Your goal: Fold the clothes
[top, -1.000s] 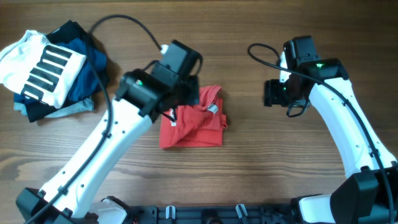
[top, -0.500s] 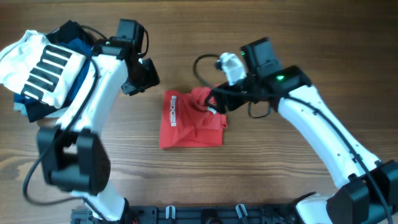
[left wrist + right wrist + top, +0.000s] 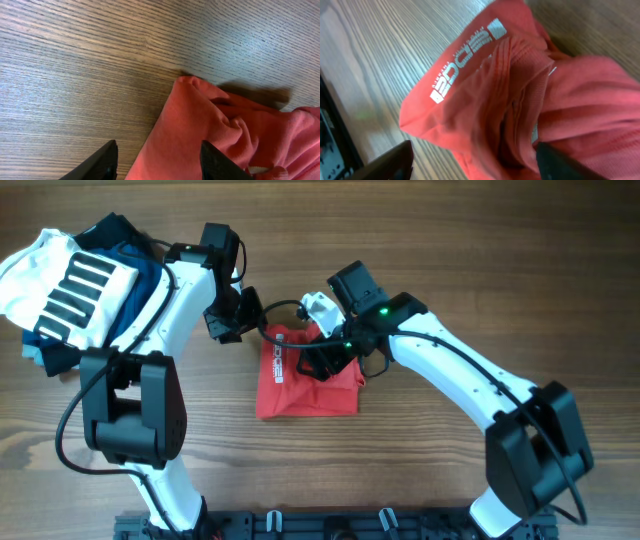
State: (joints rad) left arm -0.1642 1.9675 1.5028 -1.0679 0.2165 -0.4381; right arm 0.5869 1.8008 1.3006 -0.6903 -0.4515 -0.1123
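Observation:
The red T-shirt (image 3: 305,385) lies crumpled and partly folded in the middle of the table, its white lettering along the left side. My left gripper (image 3: 243,323) is open just above the shirt's top left corner; in the left wrist view the red cloth (image 3: 200,125) lies between the spread fingers (image 3: 157,165). My right gripper (image 3: 318,362) is open over the shirt's upper middle; in the right wrist view the bunched collar and lettering (image 3: 470,55) lie between its fingers (image 3: 472,165).
A pile of garments sits at the far left: a white one with black stripes (image 3: 65,285) on top of navy and blue ones (image 3: 140,300). A black rail (image 3: 330,525) runs along the front edge. Bare wood lies right of the shirt.
My right gripper has moved left and down onto the shirt's upper middle. My left gripper has shifted left and slightly down toward the shirt's top left corner.

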